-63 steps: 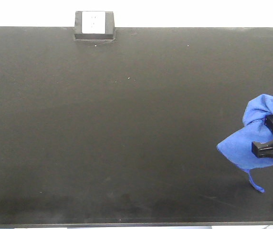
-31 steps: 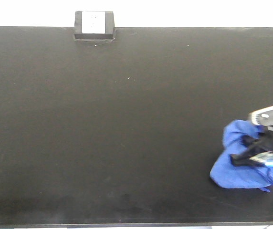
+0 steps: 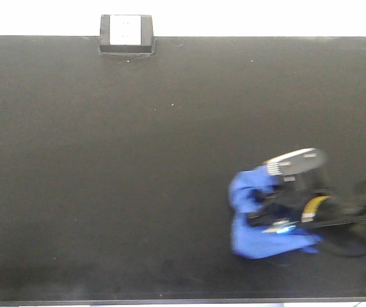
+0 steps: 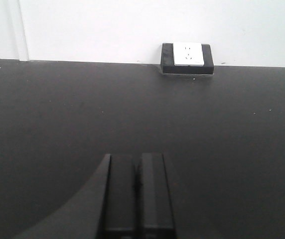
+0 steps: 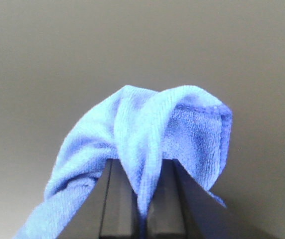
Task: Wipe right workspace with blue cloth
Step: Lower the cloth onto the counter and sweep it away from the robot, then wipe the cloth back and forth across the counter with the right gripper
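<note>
A small black box with a white face [image 3: 127,33] is seen left of centre at the back edge of the wide matte black benchtop [image 3: 138,166], against the white wall. The left gripper [image 4: 135,191] is held raised over bare benchtop with its black fingers pressed together on nothing. At the near right, the royal-blue microfibre cloth [image 3: 250,214] is bunched on the surface and pinched between the fingers of the blurred right gripper [image 5: 142,199], folds spilling over both sides.
</note>
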You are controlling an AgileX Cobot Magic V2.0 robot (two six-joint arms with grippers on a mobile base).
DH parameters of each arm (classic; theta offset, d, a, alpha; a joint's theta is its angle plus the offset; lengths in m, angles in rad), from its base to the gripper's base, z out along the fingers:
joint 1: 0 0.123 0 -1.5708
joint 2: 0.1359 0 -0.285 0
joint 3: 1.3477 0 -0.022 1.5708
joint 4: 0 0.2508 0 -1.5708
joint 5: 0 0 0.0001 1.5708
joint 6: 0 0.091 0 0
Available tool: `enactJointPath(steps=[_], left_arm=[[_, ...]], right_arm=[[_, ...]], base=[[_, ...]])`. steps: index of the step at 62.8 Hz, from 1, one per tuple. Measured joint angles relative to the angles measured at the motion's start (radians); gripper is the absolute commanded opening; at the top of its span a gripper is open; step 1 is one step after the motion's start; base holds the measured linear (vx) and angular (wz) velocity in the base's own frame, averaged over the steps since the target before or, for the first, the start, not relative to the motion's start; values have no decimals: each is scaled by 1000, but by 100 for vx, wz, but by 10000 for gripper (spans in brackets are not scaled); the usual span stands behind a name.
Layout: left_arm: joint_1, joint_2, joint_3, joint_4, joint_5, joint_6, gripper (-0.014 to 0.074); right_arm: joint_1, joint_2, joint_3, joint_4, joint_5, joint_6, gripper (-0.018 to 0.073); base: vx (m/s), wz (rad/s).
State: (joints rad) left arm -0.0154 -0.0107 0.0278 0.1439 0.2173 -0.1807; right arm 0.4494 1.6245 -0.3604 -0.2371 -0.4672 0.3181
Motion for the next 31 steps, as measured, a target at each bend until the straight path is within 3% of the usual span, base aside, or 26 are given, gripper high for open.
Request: enactJointPath(steps=[10,17,23,31], left_arm=[[0,0,0,0,0,0,-6],[0,0,0,0,0,0,-6],[0,0,0,0,0,0,-6],[0,0,0,0,0,0,-6]], right_arm=[[226,89,-111,140,-9,9,66],[312,144,-185,253,-5,7,66],[318,162,-202,357,-4,-7,66],[247,160,-178,488,-12,-127,66]], base=[[0,0],[0,0],[0,0],[0,0]])
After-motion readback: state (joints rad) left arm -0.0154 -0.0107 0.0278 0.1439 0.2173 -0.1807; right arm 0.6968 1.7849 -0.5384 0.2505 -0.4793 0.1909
